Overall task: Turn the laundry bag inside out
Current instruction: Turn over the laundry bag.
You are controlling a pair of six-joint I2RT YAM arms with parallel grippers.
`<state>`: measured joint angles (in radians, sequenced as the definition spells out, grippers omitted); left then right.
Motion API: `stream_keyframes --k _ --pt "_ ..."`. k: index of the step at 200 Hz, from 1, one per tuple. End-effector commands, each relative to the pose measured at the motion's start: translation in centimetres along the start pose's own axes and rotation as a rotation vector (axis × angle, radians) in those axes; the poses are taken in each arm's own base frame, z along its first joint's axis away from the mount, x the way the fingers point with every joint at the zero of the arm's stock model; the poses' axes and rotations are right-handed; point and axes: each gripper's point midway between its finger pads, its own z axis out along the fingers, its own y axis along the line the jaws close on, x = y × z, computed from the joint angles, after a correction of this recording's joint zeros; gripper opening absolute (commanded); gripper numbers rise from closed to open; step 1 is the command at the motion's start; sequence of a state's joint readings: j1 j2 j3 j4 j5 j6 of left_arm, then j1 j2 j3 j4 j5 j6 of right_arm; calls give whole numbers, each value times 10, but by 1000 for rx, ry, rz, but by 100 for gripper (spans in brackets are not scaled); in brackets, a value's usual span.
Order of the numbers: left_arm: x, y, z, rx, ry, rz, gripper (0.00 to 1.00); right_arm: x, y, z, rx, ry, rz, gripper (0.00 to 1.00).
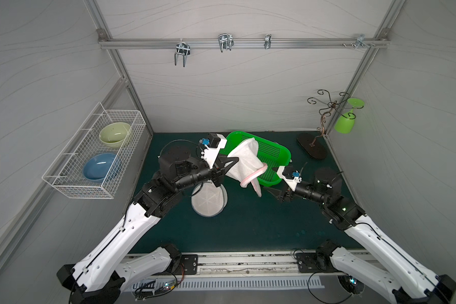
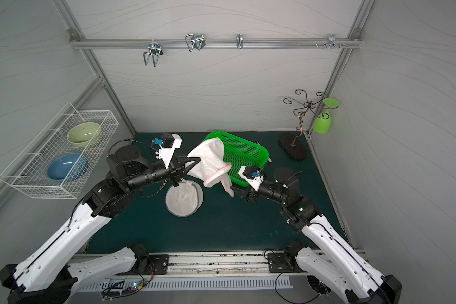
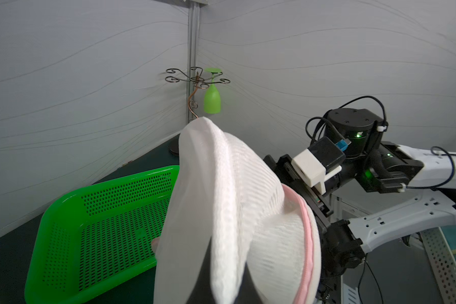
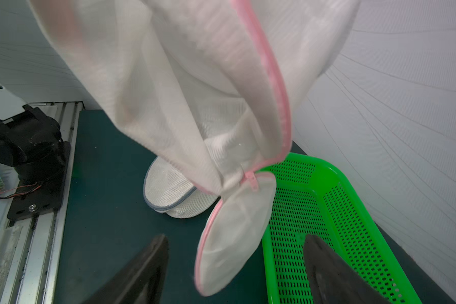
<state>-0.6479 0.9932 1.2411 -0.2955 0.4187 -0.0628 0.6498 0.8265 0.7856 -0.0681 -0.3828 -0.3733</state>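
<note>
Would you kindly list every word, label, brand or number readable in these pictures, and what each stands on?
No text can be read anywhere.
The laundry bag and green basket carry no print.
Any marking on the small circuit board at the front edge is too small to read.

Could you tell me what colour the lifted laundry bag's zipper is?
The zipper is pink, clearest in the right wrist view.
</note>
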Motion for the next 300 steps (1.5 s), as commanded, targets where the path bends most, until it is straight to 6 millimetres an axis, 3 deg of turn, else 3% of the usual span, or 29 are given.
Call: stream_keyframes --k 1,46,113,131,167,207,254,277,300 --pt "-21 -17 0 107 -98 -27 0 -54 -7 3 22 -174 -87 83" --pt "-8 -26 5 184 -62 -42 0 -84 -41 -7 206 -254 -93 80" --pt "34 -43 7 314 109 -10 0 -91 -36 -18 187 -215 -161 79" --pt "48 -48 6 361 165 31 0 -87 -26 -19 137 -188 -172 79" --pt "67 -65 -1 504 219 179 0 -66 23 -22 -154 -72 -149 75" --pt "84 -74 -13 622 300 322 0 -54 47 -25 -288 -36 -125 63" --pt "86 -83 -17 719 321 316 0 -47 59 -16 -382 -22 -109 42" --pt "91 -79 -13 710 345 313 0 -45 62 -15 -397 -19 -102 34" --pt "95 -68 -4 649 363 328 1 -42 63 -15 -392 -17 -100 16"
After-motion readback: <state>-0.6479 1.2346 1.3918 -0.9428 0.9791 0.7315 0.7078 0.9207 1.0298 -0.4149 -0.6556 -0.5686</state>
